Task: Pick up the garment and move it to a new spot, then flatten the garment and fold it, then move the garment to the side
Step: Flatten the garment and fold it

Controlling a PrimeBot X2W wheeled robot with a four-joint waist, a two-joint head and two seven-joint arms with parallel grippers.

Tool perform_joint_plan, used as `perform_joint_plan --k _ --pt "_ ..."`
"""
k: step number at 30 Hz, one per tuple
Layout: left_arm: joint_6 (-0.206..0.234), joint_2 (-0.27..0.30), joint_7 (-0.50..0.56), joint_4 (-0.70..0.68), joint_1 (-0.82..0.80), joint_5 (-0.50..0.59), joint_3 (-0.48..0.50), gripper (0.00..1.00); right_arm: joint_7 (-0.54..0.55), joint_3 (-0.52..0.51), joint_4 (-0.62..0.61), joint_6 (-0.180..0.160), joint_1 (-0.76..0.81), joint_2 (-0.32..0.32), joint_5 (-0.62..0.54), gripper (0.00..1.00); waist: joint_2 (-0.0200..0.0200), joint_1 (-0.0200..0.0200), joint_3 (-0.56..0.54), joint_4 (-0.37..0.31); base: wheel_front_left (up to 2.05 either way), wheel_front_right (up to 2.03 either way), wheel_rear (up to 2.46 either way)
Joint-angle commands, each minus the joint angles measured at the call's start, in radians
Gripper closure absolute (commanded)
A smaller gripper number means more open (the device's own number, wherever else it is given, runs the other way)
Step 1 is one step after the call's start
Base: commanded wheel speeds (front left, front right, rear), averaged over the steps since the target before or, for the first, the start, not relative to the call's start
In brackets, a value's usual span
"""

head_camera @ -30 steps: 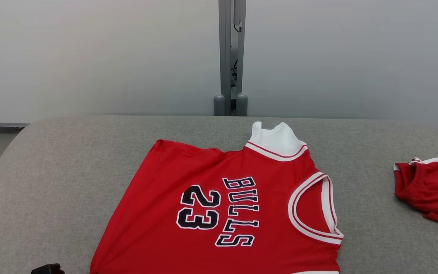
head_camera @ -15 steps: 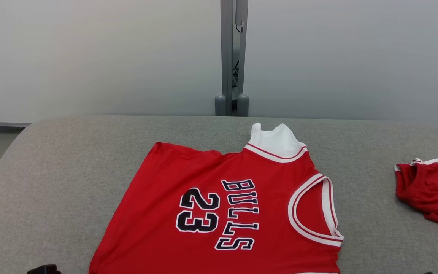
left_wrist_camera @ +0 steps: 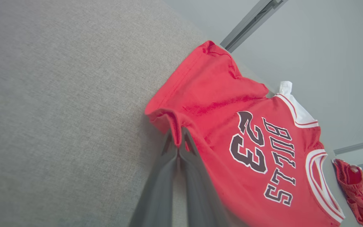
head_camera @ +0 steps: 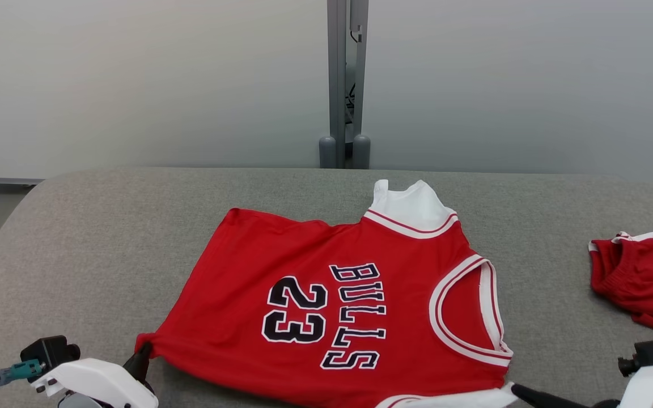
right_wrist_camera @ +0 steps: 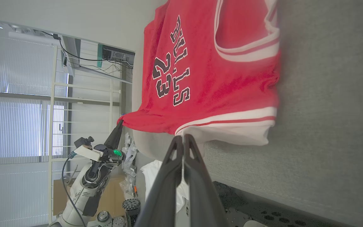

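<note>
On the middle of the grey counter (head_camera: 77, 238) the red jersey (head_camera: 304, 272) lies spread. At the counter's near edge the left fingers (left_wrist_camera: 165, 170) pinch its hem corner, the right fingers (right_wrist_camera: 172, 164) clamp its white-trimmed corner.

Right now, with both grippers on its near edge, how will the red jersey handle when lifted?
Likely floppy: the red jersey puckers where the left gripper pinches it. It will probably sag between that and the right gripper. Seems light, thin cloth; may drag on the grey fabric table rather than slide.
</note>
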Motion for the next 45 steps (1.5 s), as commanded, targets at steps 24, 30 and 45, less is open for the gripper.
perform_joint_plan --k 24,30,45 --pt "0.176 0.034 0.173 -0.143 -0.03 -0.213 0.137 1.0 -0.202 0.068 0.18 0.001 -0.263 0.081 0.019 1.0 -0.0001 0.0 0.069 -0.04 0.0 0.0 0.0" --pt "0.171 0.024 0.221 -0.093 -0.077 -0.219 0.129 1.0 -0.198 0.082 0.216 0.001 -0.31 0.107 0.025 1.0 -0.0001 0.0 0.091 -0.045 0.0 0.0 0.0" --pt "0.106 -0.07 0.27 0.204 -0.291 -0.133 0.059 1.0 -0.165 0.121 0.33 0.001 -0.462 0.185 -0.039 1.0 -0.0001 0.0 0.193 -0.064 0.0 0.0 0.0"
